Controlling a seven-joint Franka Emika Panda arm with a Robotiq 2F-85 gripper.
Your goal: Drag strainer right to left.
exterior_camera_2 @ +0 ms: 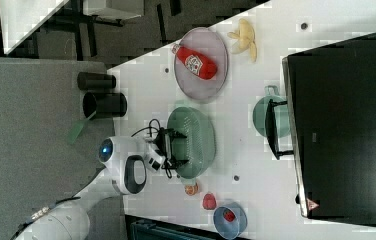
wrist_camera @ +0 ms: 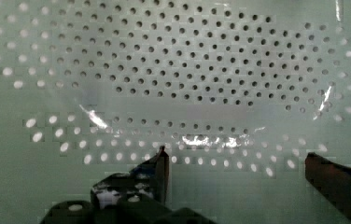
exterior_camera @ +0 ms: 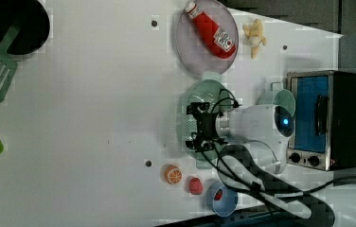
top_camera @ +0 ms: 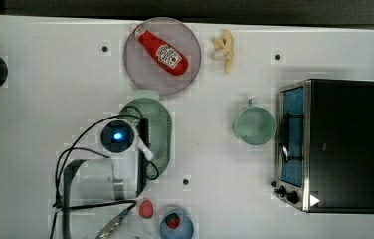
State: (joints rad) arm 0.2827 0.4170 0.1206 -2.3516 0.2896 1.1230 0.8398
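Wrist view looks straight down into the strainer, its pale green floor dotted with small holes, and the gripper hangs open inside it, one dark finger and the other well apart with bare perforated plastic between them. In the top view the strainer lies near the middle of the white table, and the arm's wrist covers its near half, so the gripper there is hidden. In the left view the gripper sits over the strainer's bowl.

Just beyond the strainer from the gripper lies a greyish plate carrying a red ketchup bottle; its white label has print too small to read. A peeled banana lies past the plate. Off to the top view's right of the gripper stands a mint-green cup, and further that way a toaster oven with a white triangle mark on its corner. Near the arm's base sit a blue bowl, cut off by the picture's edge, with something red in it, and a small red fruit.
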